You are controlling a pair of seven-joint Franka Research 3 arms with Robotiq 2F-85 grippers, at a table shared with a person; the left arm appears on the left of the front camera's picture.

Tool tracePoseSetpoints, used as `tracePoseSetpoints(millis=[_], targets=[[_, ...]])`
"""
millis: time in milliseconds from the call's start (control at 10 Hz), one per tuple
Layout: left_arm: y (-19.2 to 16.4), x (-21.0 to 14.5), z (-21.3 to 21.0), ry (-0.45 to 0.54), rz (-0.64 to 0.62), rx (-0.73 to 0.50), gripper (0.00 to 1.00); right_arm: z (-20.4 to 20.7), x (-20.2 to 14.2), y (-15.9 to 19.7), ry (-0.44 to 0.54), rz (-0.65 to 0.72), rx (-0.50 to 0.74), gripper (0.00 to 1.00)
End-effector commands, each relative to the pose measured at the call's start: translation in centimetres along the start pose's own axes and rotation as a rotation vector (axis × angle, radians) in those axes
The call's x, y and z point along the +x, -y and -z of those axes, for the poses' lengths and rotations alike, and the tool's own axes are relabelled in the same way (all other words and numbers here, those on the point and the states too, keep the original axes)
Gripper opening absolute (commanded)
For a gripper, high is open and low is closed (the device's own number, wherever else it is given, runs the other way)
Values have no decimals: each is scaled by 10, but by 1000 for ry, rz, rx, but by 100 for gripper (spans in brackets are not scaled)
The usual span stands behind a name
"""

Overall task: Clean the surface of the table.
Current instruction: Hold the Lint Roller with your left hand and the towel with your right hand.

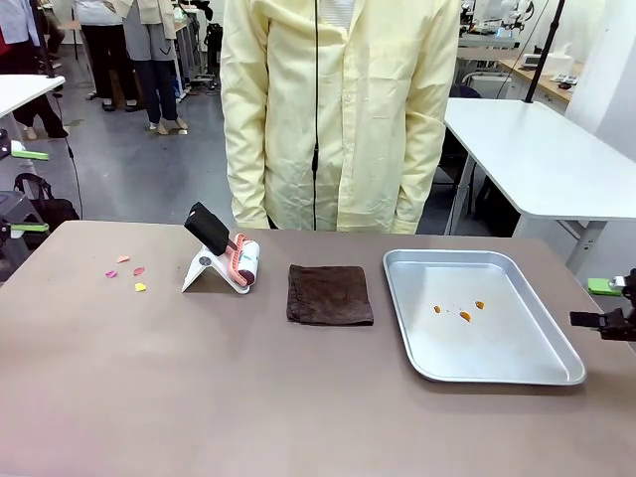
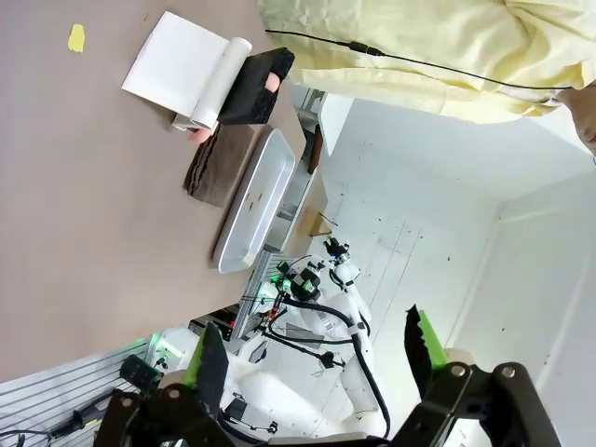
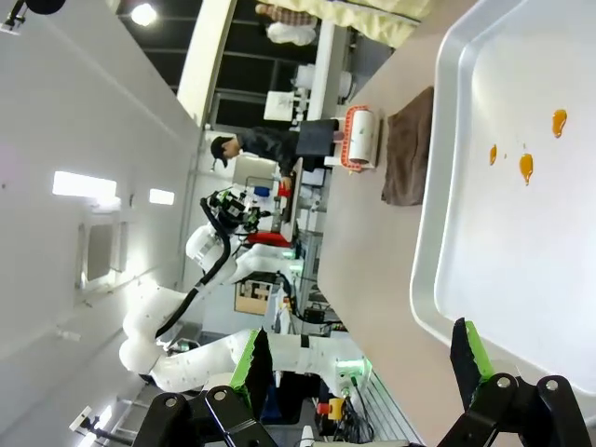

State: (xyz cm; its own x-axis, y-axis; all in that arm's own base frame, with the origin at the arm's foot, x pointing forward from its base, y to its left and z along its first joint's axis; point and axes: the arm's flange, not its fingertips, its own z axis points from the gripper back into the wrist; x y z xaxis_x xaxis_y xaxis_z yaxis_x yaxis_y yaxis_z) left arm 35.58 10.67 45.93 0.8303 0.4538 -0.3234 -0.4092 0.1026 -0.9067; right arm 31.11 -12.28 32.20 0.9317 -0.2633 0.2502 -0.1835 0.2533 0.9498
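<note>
- Front view: wide matte grey-brown table (image 1: 199,397), with pink and yellow paper scraps (image 1: 127,270) at its left.
- Wrist views: left gripper (image 2: 312,321) and right gripper (image 3: 358,335) both gape, empty.
- Silver metal tray (image 1: 497,346) holds orange bits (image 1: 464,315).

Left gripper (image 2: 312,333) and right gripper (image 3: 359,337) hold jaws wide apart.

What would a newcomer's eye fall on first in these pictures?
Probably the person in the pale yellow coat standing at the far side of the table. Next, the shiny metal tray on the right with orange specks in it, then the lint roller on its white stand beside a dark brown cloth, with pink and yellow scraps farther left.
</note>
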Motion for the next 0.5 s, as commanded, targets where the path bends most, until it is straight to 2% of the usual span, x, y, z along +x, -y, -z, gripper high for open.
tracePoseSetpoints(millis=[0, 300, 400], targets=[[4, 0, -3, -12, 9, -24, 100, 1, 2, -6, 1, 10, 5, 100], [1, 0, 0, -4, 0, -2, 100, 0, 0, 0, 0, -1, 0, 100], [10, -1, 8, -34, 51, 59, 100, 7, 15, -29, 3, -48, -83, 100]])
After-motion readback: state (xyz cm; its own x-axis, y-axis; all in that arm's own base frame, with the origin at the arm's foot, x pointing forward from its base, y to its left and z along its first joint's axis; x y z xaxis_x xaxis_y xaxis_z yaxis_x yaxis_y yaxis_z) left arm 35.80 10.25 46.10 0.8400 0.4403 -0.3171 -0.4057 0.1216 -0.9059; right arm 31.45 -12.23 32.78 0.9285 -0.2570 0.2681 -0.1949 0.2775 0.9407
